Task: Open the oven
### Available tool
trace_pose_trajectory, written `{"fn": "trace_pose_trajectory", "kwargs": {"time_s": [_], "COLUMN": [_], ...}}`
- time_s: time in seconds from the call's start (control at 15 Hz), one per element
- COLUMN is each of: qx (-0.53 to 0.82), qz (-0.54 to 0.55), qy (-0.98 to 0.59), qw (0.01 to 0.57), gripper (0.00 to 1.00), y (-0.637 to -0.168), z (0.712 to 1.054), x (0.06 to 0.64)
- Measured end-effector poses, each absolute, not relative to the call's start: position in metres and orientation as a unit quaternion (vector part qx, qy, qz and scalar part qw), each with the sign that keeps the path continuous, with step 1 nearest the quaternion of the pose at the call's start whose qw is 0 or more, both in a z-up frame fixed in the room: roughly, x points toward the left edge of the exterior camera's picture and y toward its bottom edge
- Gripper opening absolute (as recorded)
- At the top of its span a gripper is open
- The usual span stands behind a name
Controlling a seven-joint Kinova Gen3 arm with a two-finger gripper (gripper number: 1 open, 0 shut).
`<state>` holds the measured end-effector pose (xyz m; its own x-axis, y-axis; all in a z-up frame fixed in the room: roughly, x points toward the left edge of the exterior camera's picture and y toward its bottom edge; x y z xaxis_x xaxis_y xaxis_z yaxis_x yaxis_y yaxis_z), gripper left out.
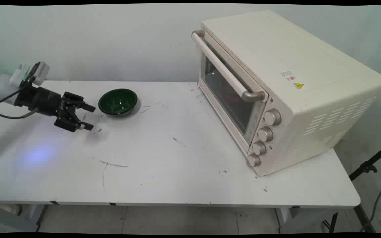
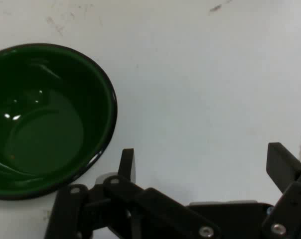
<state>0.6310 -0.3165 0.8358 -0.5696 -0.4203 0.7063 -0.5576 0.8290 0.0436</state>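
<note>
A dark green bowl [image 1: 118, 101] stands upright and empty on the white table [image 1: 177, 158], towards the back left. My gripper [image 1: 90, 117] hovers low over the table just left of the bowl, open, with nothing between its fingers. In the hand view the bowl [image 2: 41, 119] fills the left side, its rim close beside my left fingertip [image 2: 126, 163]; the right fingertip [image 2: 280, 164] is over bare table.
A large cream toaster oven [image 1: 276, 86] sits on the right half of the table, door shut, handle [image 1: 225, 71] and several knobs [image 1: 266, 134] facing left. A black stand leg [image 1: 369, 167] and cable show past the table's right edge.
</note>
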Motion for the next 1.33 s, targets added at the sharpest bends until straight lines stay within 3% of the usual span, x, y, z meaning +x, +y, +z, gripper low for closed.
{"fn": "trace_pose_trajectory", "kwargs": {"time_s": [0.53, 1.33], "qx": [0.319, 0.351], "qz": [0.111, 0.141], "qy": [-0.863, -0.830], "qw": [0.376, 0.410], "gripper": [1.00, 1.00], "y": [-0.326, -0.348], "z": [0.879, 0.966], "x": [0.595, 0.492]}}
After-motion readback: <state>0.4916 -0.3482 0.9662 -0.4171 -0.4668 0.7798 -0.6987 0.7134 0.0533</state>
